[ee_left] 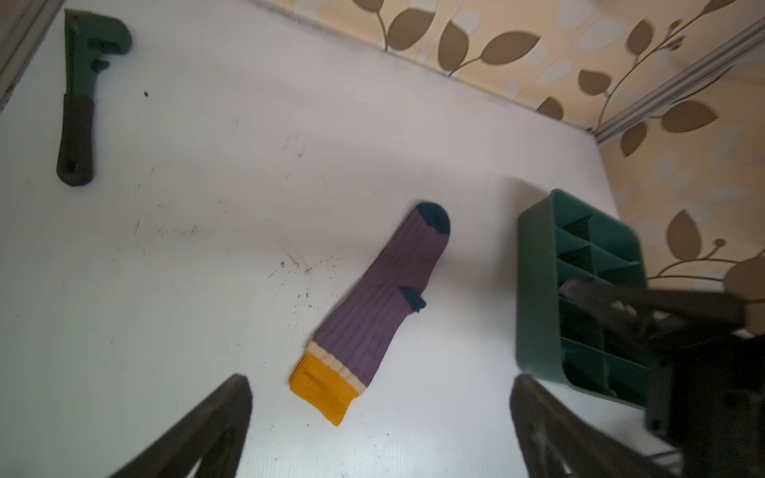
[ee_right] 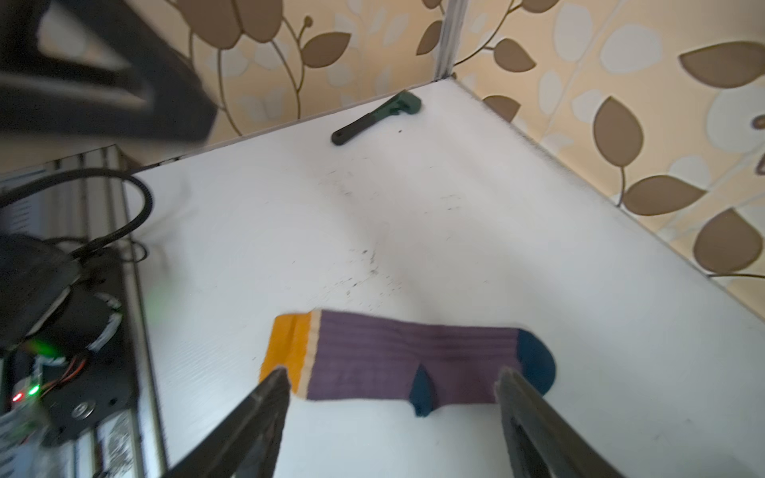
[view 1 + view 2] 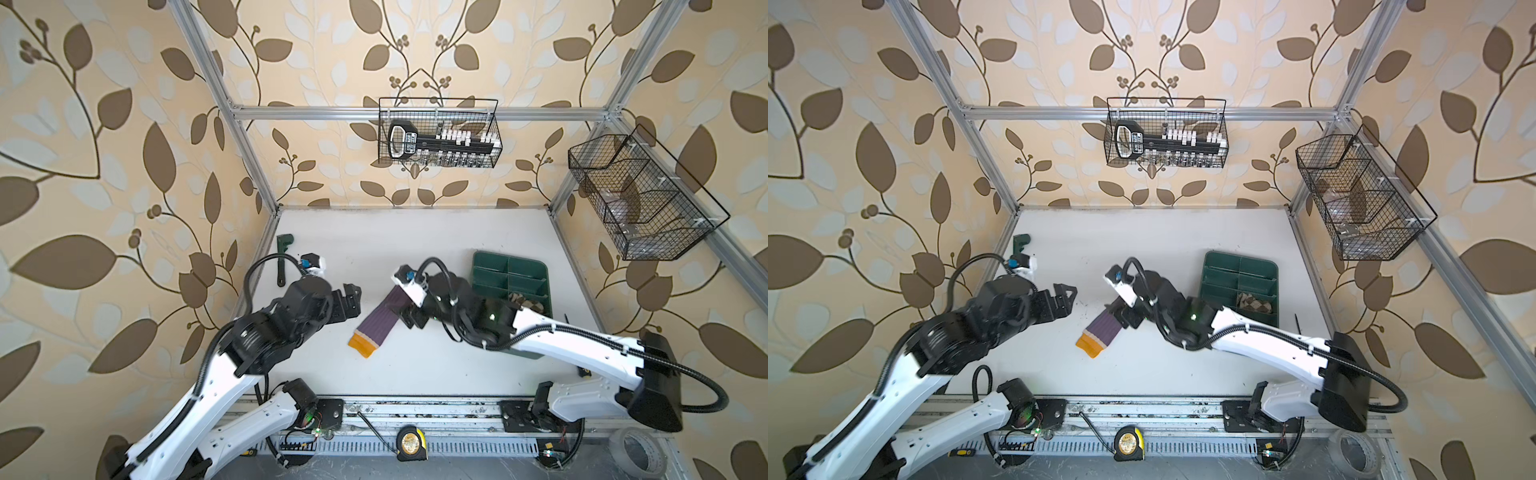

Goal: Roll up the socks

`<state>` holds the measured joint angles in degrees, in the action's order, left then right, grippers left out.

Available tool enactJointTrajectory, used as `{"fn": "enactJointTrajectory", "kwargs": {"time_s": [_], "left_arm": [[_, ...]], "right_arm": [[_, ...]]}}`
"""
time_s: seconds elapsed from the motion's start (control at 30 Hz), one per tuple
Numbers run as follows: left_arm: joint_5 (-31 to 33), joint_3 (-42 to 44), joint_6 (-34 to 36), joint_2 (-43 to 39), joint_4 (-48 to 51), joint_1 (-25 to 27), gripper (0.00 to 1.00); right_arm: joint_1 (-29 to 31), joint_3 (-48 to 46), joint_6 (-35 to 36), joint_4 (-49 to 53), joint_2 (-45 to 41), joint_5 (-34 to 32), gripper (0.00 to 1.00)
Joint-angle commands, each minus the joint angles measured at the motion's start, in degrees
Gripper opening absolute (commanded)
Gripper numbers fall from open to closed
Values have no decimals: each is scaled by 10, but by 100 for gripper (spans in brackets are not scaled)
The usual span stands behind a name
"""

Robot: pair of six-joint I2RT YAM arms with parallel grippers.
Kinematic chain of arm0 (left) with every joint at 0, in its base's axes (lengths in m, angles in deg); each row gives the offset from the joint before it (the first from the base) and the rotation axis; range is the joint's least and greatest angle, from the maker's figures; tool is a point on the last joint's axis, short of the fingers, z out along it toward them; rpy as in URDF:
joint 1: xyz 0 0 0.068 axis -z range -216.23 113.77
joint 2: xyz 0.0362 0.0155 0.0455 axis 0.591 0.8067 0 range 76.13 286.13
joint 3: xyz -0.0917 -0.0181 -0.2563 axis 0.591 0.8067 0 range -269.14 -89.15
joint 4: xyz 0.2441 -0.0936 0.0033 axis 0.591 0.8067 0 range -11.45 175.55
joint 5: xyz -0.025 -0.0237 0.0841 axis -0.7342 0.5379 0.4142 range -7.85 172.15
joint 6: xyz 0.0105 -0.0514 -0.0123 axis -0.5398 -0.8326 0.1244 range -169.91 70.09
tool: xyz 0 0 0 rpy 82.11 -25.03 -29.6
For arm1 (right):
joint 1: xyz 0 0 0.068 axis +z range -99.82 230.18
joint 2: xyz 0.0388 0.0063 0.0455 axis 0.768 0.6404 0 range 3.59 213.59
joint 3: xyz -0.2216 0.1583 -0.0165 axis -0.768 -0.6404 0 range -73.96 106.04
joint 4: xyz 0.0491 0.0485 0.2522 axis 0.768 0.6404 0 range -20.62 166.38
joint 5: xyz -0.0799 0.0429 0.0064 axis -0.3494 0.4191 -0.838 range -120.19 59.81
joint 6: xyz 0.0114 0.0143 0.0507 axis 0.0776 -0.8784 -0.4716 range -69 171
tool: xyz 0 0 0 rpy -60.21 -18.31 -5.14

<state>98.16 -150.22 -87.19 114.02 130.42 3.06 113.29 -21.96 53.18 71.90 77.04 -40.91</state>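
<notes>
Two socks: the purple sock (image 3: 380, 322) lies flat mid-table, light and limp, likely to bunch, so pinch its yellow cuff (image 3: 360, 344); the beige sock (image 3: 525, 302) sits in the tray (image 3: 478, 257) at 3 o'clock. Left gripper (image 3: 351, 301) gapes empty at 9 o'clock; right gripper (image 2: 393, 374) stands wide above the purple sock, empty. The table (image 3: 415, 249) is bare toward 6 and 12

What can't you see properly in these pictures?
Purple sock: in both top views the right arm covers its toe end.
Beige sock: in a top view, too small in the green tray to tell if it is rolled.
Wrench: in a top view the left arm hides its handle.
</notes>
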Motion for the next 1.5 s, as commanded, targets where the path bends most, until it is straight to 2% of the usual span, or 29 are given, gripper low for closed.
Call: {"fn": "enactJointTrajectory", "kwargs": {"time_s": [0.0, 0.13, 0.23, 0.4, 0.57, 0.7, 0.8, 1.07, 1.2, 1.47], "left_arm": [[23, 34, 41, -70, -39, -4, 99], [43, 57, 44, -112, -46, -4, 99], [64, 59, 38, -105, -30, -4, 99], [74, 59, 30, -86, -19, -4, 99], [80, 56, 36, -83, -16, -4, 99], [91, 52, 47, -82, -14, -4, 99], [96, 46, 54, -80, -15, -4, 99], [83, 33, 70, -71, -17, -4, 99], [89, 20, 74, -64, 2, -4, 99], [99, 35, 74, -84, 0, -4, 99]], "right_arm": [[65, -124, 65, -130, -1, -54, 77], [120, -163, 110, -244, 55, -76, 74], [132, -146, 141, -303, 133, -74, 71], [135, -94, 184, -363, 252, -64, 70], [129, -39, 207, -330, 313, -29, 67], [126, 3, 211, -275, 341, -5, 56], [126, 27, 217, -243, 355, -3, 53], [124, 47, 281, -159, 350, -16, 57], [112, 19, 308, -176, 354, -21, 62], [105, 37, 338, -197, 400, 9, 60]]}}
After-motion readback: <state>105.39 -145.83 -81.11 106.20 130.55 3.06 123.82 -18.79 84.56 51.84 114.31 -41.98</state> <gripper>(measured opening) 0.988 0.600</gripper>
